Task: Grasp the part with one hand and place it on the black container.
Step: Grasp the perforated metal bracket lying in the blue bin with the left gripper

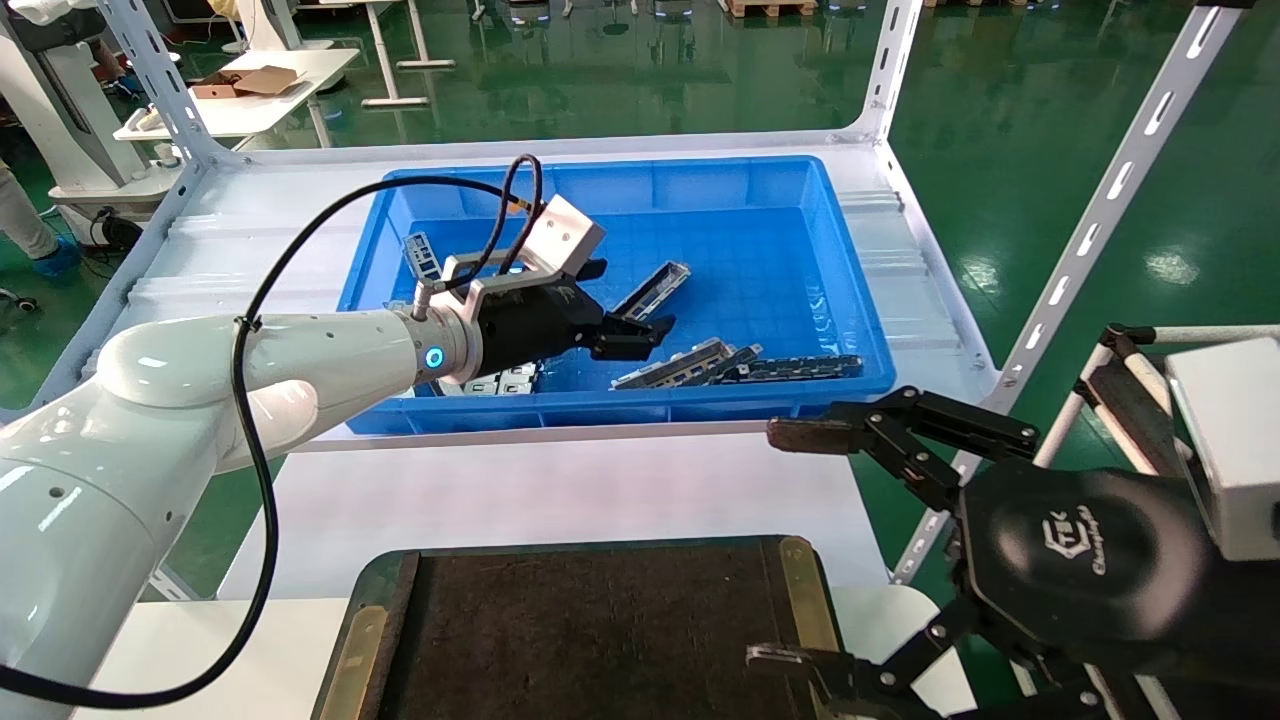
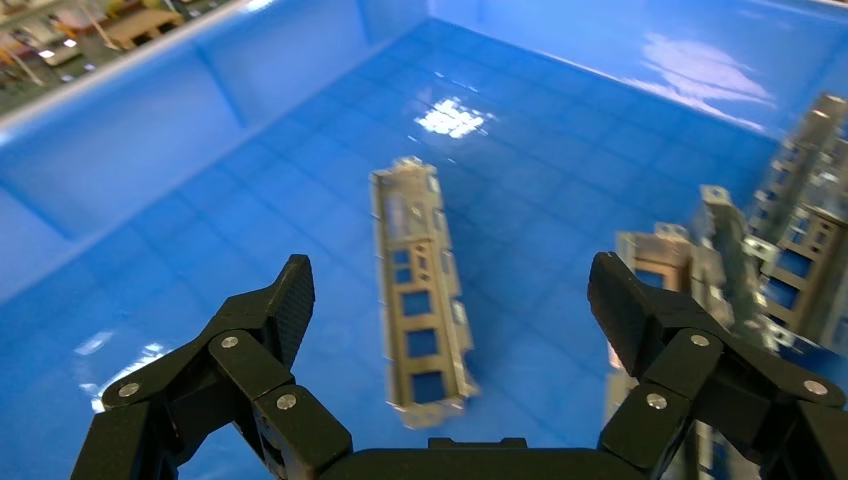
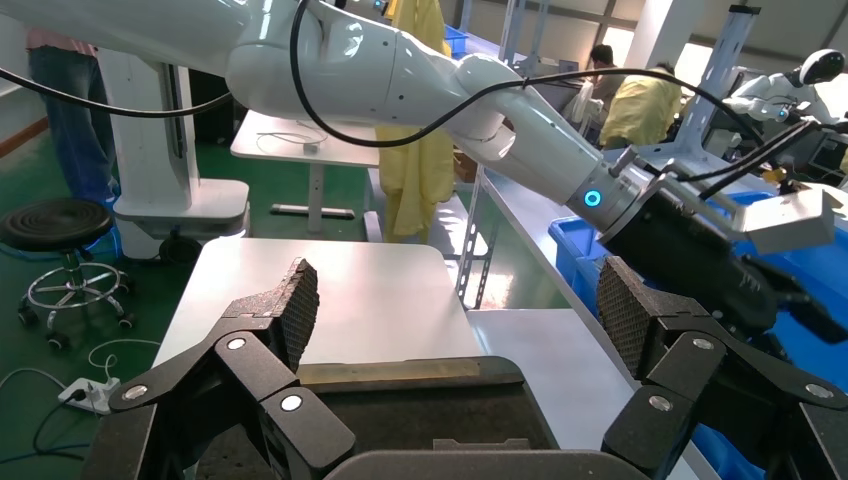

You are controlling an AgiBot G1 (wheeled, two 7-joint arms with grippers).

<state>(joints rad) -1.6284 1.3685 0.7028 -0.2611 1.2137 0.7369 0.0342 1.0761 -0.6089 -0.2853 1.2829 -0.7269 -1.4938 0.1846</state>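
- A white rack shelf carries a blue bin (image 1: 850, 300) and a separate white table in front carries the black container (image 1: 600, 640), the two well apart with bare white surface between them.
- The black container is a flat dark tray with brass-coloured strips along its edges; its rough top holds no part.
- The left arm reaches over the near wall of the blue bin, and the left tool (image 1: 640, 335) hangs above the bin floor, pointing toward the middle of the bin.
- In the left wrist view the left tool (image 2: 450, 290) stands wide open with nothing between its fingers (image 2: 290, 300); they straddle the part from above, not touching it.
- The part (image 2: 420, 290) lies flat on the blue floor, alone, slotted face up, lengthwise between the two fingers; in the head view it is the strip (image 1: 655, 288) just beyond the tool's tips.
- Other parts (image 1: 740, 365) like it lie in a loose cluster near the bin's front wall, on the robot's right of the left tool; more (image 1: 500, 380) show under the left wrist.
- The right tool (image 1: 790, 545) hovers off the far right corner of the black container, spread wide and holding nothing.
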